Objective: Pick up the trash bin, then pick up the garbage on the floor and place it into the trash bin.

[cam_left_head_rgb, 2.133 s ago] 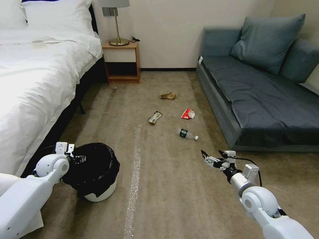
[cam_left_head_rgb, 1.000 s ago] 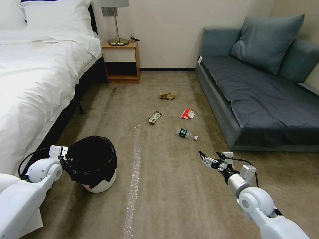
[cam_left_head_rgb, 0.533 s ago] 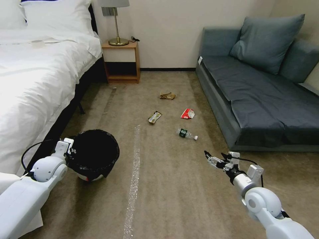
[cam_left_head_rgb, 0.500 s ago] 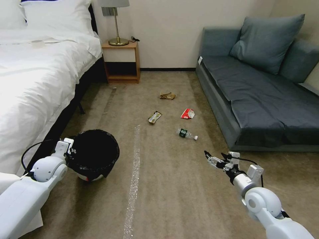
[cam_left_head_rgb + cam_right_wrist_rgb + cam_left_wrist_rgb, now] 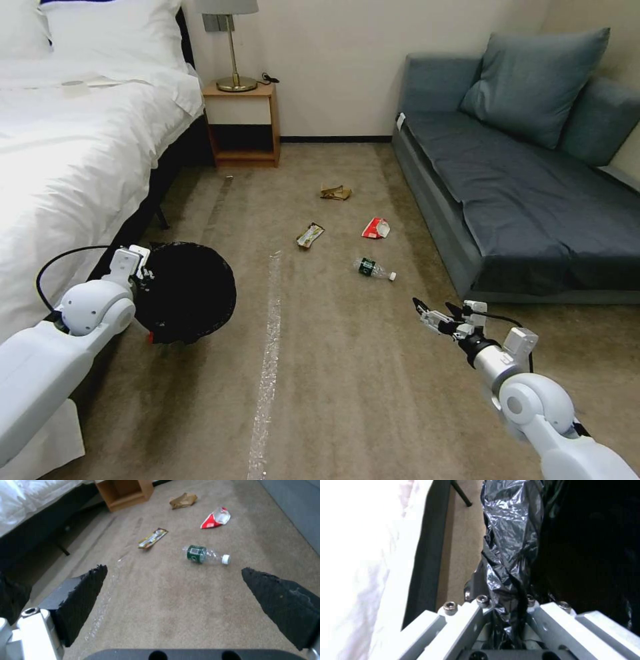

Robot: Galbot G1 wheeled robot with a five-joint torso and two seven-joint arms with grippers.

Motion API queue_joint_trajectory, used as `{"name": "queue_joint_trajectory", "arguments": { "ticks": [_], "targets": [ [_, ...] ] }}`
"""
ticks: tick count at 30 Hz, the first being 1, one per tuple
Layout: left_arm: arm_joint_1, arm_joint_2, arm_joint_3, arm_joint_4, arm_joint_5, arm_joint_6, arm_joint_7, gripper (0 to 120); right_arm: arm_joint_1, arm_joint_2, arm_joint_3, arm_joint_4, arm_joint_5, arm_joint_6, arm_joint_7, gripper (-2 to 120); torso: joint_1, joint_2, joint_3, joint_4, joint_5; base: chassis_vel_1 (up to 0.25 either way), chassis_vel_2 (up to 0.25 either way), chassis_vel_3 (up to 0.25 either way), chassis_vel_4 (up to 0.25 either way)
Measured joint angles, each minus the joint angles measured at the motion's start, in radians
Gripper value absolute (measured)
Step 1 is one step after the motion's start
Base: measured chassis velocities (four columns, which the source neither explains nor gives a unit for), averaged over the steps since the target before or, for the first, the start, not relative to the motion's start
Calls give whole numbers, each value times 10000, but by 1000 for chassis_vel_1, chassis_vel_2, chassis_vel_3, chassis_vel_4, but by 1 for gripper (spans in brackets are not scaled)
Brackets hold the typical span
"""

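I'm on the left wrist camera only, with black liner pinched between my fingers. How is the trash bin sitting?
Observer: The trash bin is tilted, mouth toward the head camera, beside the bed.
Operator: And the right gripper?
Observer: The right gripper hovers open over the carpet, short of the plastic bottle.
Operator: Other garbage?
Observer: The red-and-white packet, snack wrapper and crumpled brown paper lie on the carpet.

You see the bin (image 5: 190, 293), black liner over its rim, raised off the carpet and tipped beside the bed. On the floor ahead lie crumpled brown paper (image 5: 336, 193), a yellow-green wrapper (image 5: 311, 235), a red-and-white packet (image 5: 377, 229) and a clear bottle (image 5: 374, 269) on its side.
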Motion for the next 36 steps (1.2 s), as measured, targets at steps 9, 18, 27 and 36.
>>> {"name": "queue_joint_trajectory", "arguments": {
  "ticks": [9,18,27,36],
  "targets": [
    [156,428,-326,-507,-497,203,-365,1,-91,-108,172,12,-53,236,-622,100,0,0,0,1,3,0,0,0,0],
    [371,643,-583,-889,-693,205,-472,1,-297,-342,154,104,-489,624,-1288,100,0,0,0,0,3,0,0,0,0],
    [541,776,-845,-967,-703,203,-397,1,-328,-250,74,38,-730,638,-1296,100,0,0,0,0,3,0,0,0,0],
    [-36,715,-665,-726,-812,199,-289,1,-386,-236,171,-5,-661,643,-1642,100,0,1,0,0,3,0,0,0,0]
  ]
}}
